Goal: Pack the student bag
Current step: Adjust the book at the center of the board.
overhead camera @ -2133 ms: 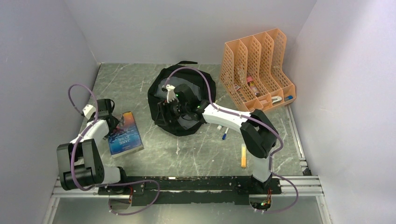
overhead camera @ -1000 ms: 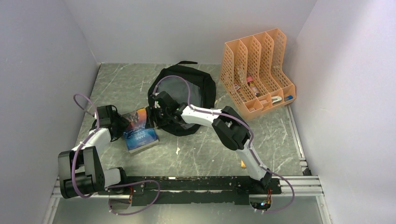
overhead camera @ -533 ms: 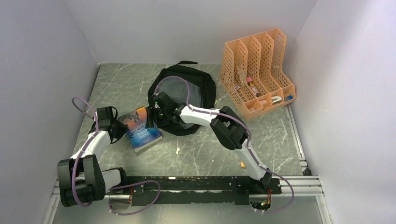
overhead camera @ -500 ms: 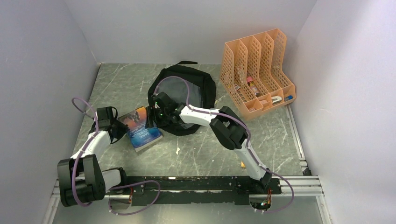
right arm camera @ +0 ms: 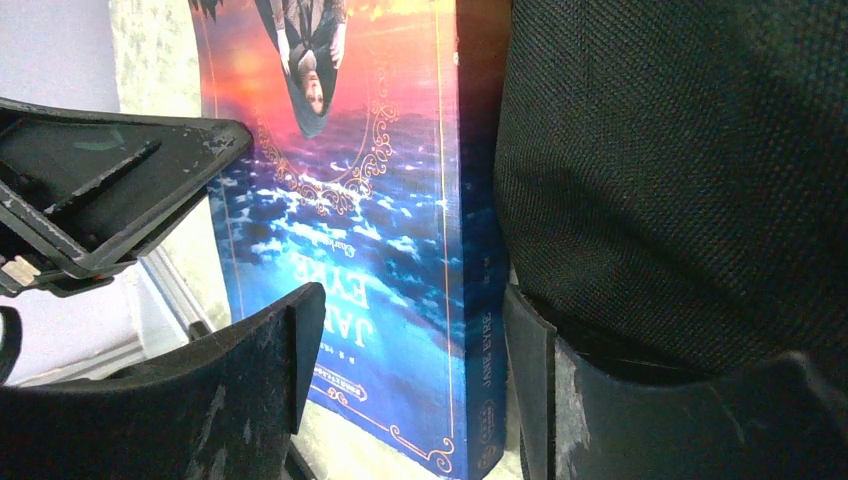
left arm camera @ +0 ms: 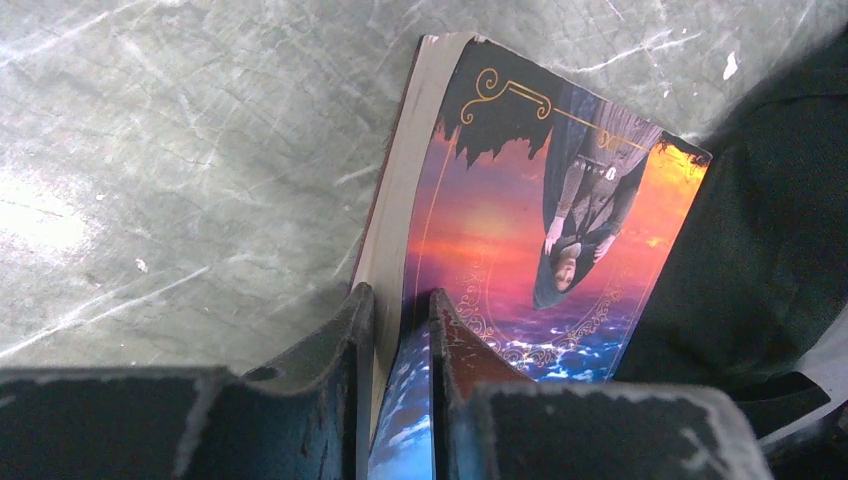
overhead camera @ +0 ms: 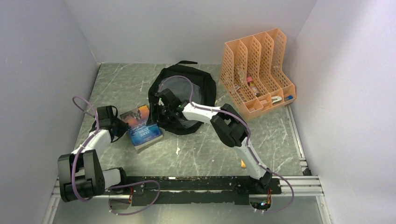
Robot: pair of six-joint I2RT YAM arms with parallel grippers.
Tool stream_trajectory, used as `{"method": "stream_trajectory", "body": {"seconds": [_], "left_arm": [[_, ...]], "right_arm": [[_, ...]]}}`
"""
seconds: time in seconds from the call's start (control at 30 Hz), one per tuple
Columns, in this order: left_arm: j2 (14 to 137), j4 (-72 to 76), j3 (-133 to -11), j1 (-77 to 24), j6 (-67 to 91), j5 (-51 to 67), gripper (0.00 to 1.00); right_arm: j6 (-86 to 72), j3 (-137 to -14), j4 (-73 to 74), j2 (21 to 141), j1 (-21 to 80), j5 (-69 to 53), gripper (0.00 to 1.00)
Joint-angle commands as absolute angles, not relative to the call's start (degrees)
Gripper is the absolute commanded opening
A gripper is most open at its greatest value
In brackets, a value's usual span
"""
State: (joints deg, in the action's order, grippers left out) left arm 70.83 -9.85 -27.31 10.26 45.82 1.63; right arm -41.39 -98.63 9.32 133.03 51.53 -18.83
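Note:
The student bag [overhead camera: 205, 88] is a floppy black backpack lying at the middle back, its mouth gaping upward. A blue and orange paperback, Jane Eyre [overhead camera: 142, 127], leans on one edge just left of the bag. My left gripper [overhead camera: 121, 126] is shut on the book's page edge [left arm camera: 392, 215], one finger on each cover. In the left wrist view the gripper [left arm camera: 400, 300] clamps the book [left arm camera: 520, 230], with the bag [left arm camera: 770, 260] to its right. My right gripper [overhead camera: 159, 113] hangs open at the bag's left rim. In its wrist view that gripper [right arm camera: 412, 345] frames the book [right arm camera: 350, 220], apart from it, beside the bag [right arm camera: 680, 170].
An orange mesh file organiser [overhead camera: 257, 74] with small items in its slots stands at the back right. An orange marker [overhead camera: 243, 163] peeks out under the right arm. A white scrap [overhead camera: 178, 150] lies in front. Grey walls close in left, back and right.
My left gripper closed on the book and tipped it up closer to the bag. The right gripper came down at the bag's rim.

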Motion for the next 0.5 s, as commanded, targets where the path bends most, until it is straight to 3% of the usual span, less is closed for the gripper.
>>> {"method": "stream_trajectory", "body": {"seconds": [0.0,0.17,0.37,0.47], "left_arm": [[75.94,-19.63,-21.99,8.99,44.74,4.06,0.08],[76.13,-19.99,-21.90,8.88,44.10,3.91,0.13],[76.73,-21.63,-22.86,8.55,43.63,3.94,0.28],[76.77,-24.14,-24.40,7.10,44.25,2.19,0.42]], "right_arm": [[-43.32,-97.83,13.63,138.79,51.17,-18.97,0.70],[-40.62,-98.21,17.56,139.53,51.01,-10.02,0.72],[-37.94,-94.03,17.75,136.93,49.41,-1.41,0.73],[-37.23,-93.55,18.02,136.46,48.84,-1.73,0.74]]}}
